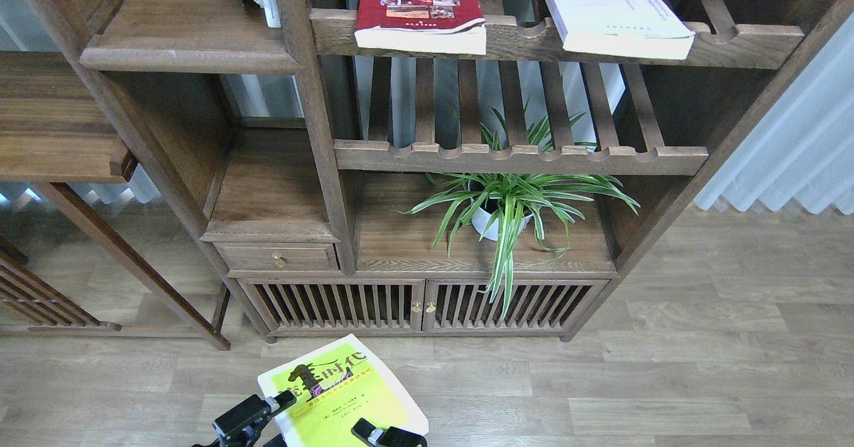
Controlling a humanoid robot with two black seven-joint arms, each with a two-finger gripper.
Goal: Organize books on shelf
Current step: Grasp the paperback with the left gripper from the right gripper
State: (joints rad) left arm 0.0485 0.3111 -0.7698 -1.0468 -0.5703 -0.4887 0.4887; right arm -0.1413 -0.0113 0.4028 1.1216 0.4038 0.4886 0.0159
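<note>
Yellow-green book (pixel 343 397): seen at the bottom centre of the frame, low in front of the cabinet doors, cover up and tilted, its lower part cut off by the frame edge
Right gripper (pixel 387 435): only its tip is shown at the bottom edge, lying against the book's lower right margin; the book appears to be held there, though the finger under the cover is hidden
Left gripper (pixel 257 417): seen at the bottom, just left of centre, touching or overlapping the book's left edge; whether its fingers are spread or closed cannot be told
Dark red book (pixel 419 8): laid flat on the slatted rack at the top centre, its page edge overhanging the front rail
Pale white-lavender book (pixel 610 12): laid flat on the same rack at the upper right, angled, one corner past the rail
Shelf (pixel 190 30): the solid board at the upper left of the frame, with bare wood visible
Handling: the paperback is judged light and flexible; a glossy cover is likely to slip, and a one-corner hold is likely to let it sag or swing
Where to hold: the spine side or the middle of a long edge is judged best, pinched across the full page block so the pages are kept from fanning
Risk: the shelf sits well above the book's present position, so a long lift with a firm hold is called for
</note>
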